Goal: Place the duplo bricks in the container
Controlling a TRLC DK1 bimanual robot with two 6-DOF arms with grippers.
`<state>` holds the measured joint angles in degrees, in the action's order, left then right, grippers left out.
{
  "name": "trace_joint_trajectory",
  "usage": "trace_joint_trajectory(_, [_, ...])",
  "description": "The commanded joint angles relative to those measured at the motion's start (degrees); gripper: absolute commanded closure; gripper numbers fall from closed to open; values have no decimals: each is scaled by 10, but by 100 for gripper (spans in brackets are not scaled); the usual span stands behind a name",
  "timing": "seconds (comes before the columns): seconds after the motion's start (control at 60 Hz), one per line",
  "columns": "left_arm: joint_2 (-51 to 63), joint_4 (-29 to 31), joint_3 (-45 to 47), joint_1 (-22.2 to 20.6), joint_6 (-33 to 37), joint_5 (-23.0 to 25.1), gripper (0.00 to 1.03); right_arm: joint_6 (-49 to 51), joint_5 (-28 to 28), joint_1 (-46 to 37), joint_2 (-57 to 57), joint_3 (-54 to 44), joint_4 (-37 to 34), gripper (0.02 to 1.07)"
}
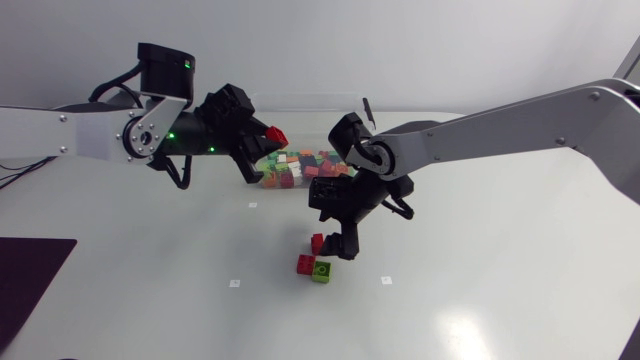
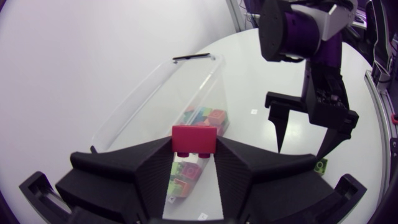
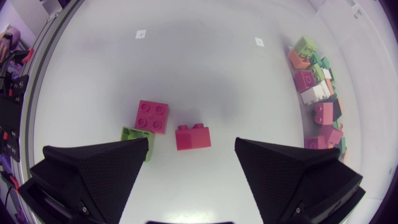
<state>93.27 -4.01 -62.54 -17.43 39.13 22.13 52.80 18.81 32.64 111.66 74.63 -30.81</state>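
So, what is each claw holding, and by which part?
Left claw: red duplo brick, gripped by its opposite sides. Right claw: nothing, open.

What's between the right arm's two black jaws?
A red brick on the table, touching neither open jaw of the right gripper; the right wrist view shows it.

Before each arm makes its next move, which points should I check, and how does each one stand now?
1. Left gripper shut on the held red brick: ok.
2. Held brick above the container opening: ok, by the left wrist view.
3. Right gripper open: ok.
4. Loose red brick centred ahead of the right gripper: ok, not touched.
5. Green brick clear of that gripper's descent: not ok, one finger hangs over it.
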Motion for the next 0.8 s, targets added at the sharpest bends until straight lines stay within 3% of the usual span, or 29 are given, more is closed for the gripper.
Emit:
trace_joint_trajectory(0.0, [-4, -27, 12, 13, -41, -3, 78, 30, -2, 2, 30, 23, -18, 7])
trace_joint_trajectory(0.183, [4, -58, 10, 24, -64, -12, 78, 43, 0, -1, 66, 57, -36, 11])
trace_joint_trajectory(0.383, [25, -84, -11, 35, -93, -23, 78, 50, 5, -7, 87, 77, -46, 23])
trace_joint_trajectory(0.483, [45, -89, -28, 39, -99, -29, 78, 56, 9, -10, 93, 85, -53, 36])
trace_joint_trajectory(0.667, [67, -107, -42, 34, -107, -46, 78, 64, 15, -13, 100, 85, -53, 68])
trace_joint_trajectory(0.783, [89, -114, -63, 34, -124, -57, 78, 66, 19, -14, 101, 80, -57, 71])
